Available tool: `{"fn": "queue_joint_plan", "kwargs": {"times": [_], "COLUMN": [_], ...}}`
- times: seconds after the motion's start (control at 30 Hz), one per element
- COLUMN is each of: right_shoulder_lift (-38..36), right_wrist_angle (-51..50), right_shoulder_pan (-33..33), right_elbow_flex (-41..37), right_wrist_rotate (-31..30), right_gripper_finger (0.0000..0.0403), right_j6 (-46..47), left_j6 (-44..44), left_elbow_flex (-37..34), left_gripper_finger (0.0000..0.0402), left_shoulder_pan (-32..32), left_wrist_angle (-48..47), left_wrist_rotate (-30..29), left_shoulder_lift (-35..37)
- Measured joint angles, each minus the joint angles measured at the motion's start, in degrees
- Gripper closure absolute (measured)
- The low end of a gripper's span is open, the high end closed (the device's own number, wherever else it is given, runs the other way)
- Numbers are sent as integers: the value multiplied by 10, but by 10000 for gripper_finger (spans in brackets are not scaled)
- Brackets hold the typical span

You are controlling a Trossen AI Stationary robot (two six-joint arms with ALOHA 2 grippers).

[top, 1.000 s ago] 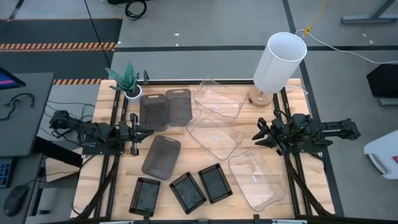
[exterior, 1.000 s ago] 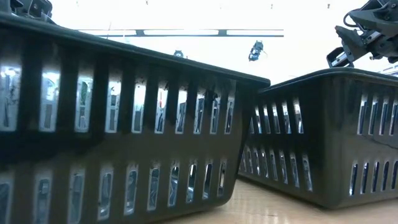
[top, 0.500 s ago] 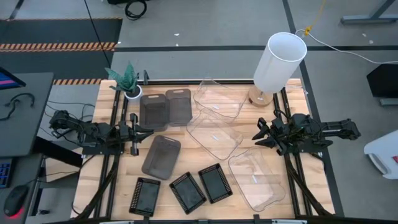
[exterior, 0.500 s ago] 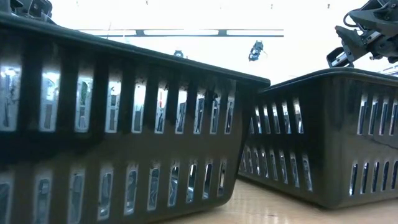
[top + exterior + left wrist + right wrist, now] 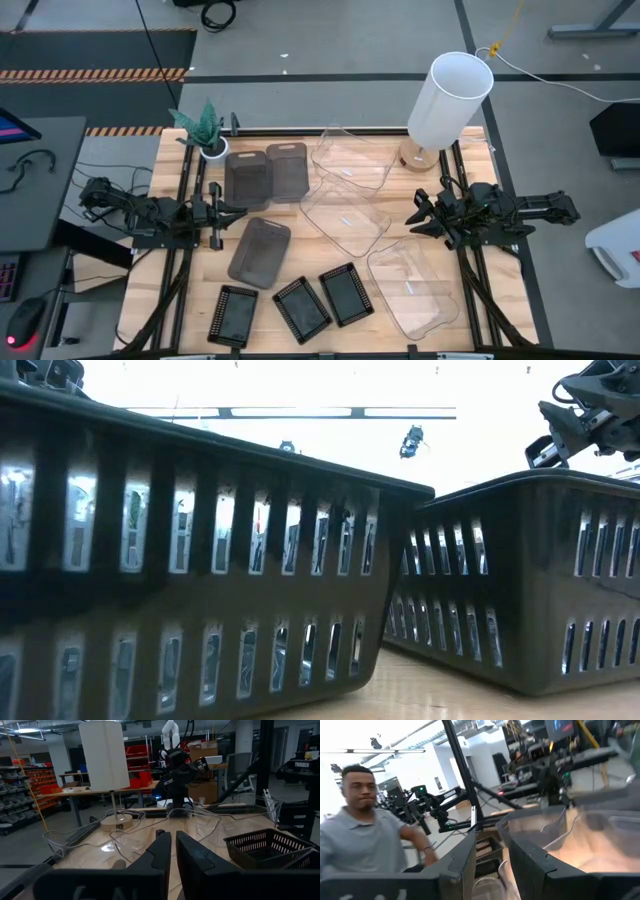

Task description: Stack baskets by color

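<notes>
Nine baskets rest on their bases on the wooden table. The three clear ones [image 5: 350, 157], [image 5: 345, 217], [image 5: 412, 288] run from the far middle to the near right. Grey-brown ones [image 5: 247, 180], [image 5: 288, 170] lie side by side at the far left, a third [image 5: 260, 250] nearer. Three black perforated ones [image 5: 233, 314], [image 5: 302, 308], [image 5: 346, 294] line the near edge. My left gripper [image 5: 238, 210] hovers at the left, level, its fingers [image 5: 162, 851] almost together with nothing between them. My right gripper [image 5: 414, 218] hovers at the right, open and empty.
A white cylindrical lamp [image 5: 452, 98] stands at the far right corner and a small potted plant [image 5: 207, 128] at the far left. A person in a grey shirt [image 5: 362, 845] shows beyond the table's left side. Bare wood lies between the grey-brown and clear baskets.
</notes>
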State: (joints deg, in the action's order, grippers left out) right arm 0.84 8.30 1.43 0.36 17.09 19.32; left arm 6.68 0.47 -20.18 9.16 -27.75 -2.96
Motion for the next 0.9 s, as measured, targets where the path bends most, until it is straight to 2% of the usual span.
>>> {"fn": "queue_joint_plan", "kwargs": {"times": [0.13,0.23,0.33,0.43,0.57,0.8,0.9], "right_shoulder_lift": [0,0,0,0,0,8,35], "right_wrist_angle": [39,99,178,219,221,220,151], "right_shoulder_pan": [0,0,0,-1,-1,0,-1], "right_elbow_flex": [0,0,0,0,0,0,18], "right_wrist_rotate": [-51,-132,-228,-279,-268,-170,-141], "right_gripper_finger": [281,281,281,281,281,281,282], "right_j6": [-49,-107,-108,-109,-94,-57,-47], "left_j6": [0,0,0,0,0,0,0], "left_elbow_flex": [0,0,0,0,0,0,0], "left_gripper_finger": [374,376,374,369,366,372,373], "left_shoulder_pan": [0,0,0,0,0,0,0], "left_wrist_angle": [0,0,0,0,0,0,0], "left_wrist_rotate": [0,0,0,0,0,0,0], "left_shoulder_lift": [0,0,0,0,0,0,0]}}
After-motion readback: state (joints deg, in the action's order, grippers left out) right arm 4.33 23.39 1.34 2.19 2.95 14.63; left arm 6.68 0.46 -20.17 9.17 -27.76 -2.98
